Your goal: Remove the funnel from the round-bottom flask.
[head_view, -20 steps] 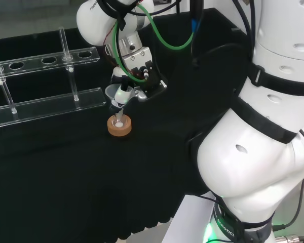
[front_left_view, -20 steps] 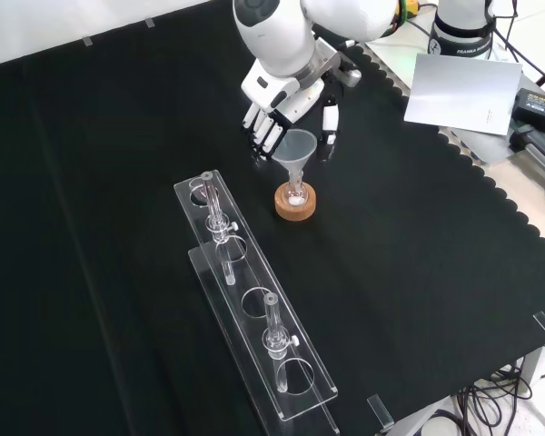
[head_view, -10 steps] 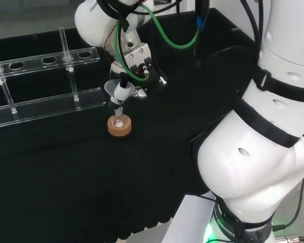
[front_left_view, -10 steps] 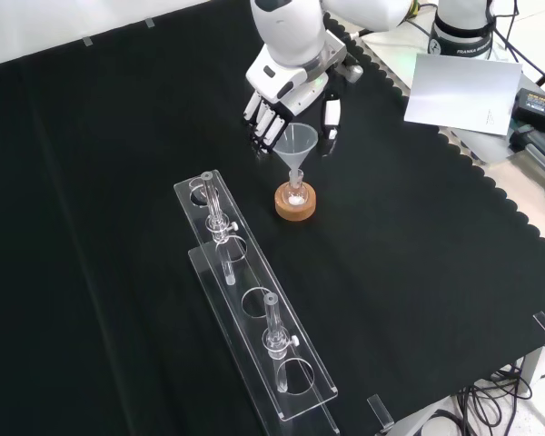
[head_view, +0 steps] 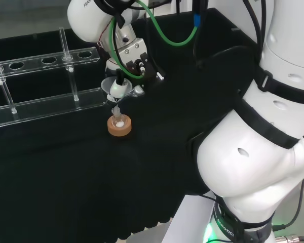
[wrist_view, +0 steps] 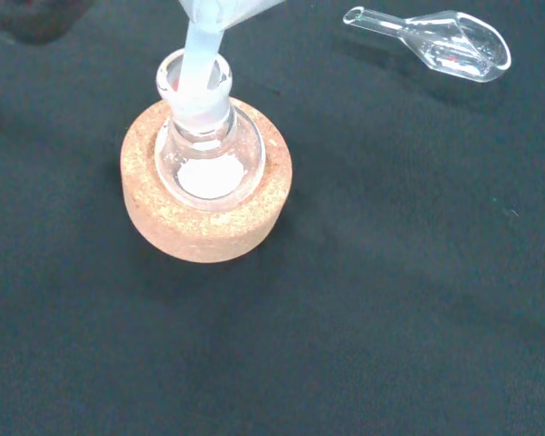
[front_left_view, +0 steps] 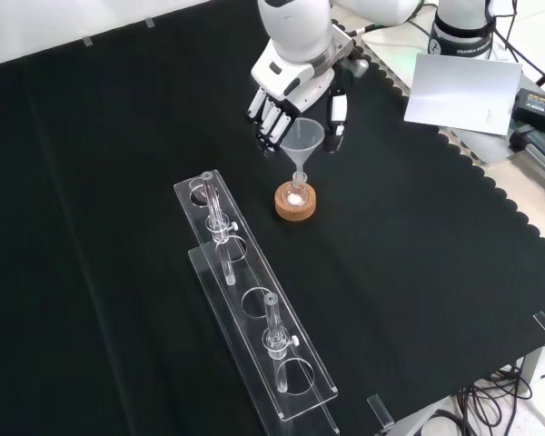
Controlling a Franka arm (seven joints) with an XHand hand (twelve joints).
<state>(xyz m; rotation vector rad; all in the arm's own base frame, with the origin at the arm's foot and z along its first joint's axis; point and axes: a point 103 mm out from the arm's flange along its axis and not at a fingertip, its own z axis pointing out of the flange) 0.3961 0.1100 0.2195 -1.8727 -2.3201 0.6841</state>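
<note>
A: Change since a second ago? Hand (front_left_view: 295, 77) higher over cork stand (front_left_view: 295, 202); funnel (front_left_view: 303, 138) up with it.

B: Fingers (front_left_view: 269, 116) and thumb curled round funnel cone, pinching it. Stem tip just at flask mouth, barely inside by the wrist view. Nearly clear of the neck; a little more lift likely enough.

A: Contents? Round-bottom flask (wrist_view: 204, 150) below the fingers, seated in cork, white powder at bottom. Funnel looks empty. Small glass scoop (wrist_view: 436, 44) lying apart on cloth.
</note>
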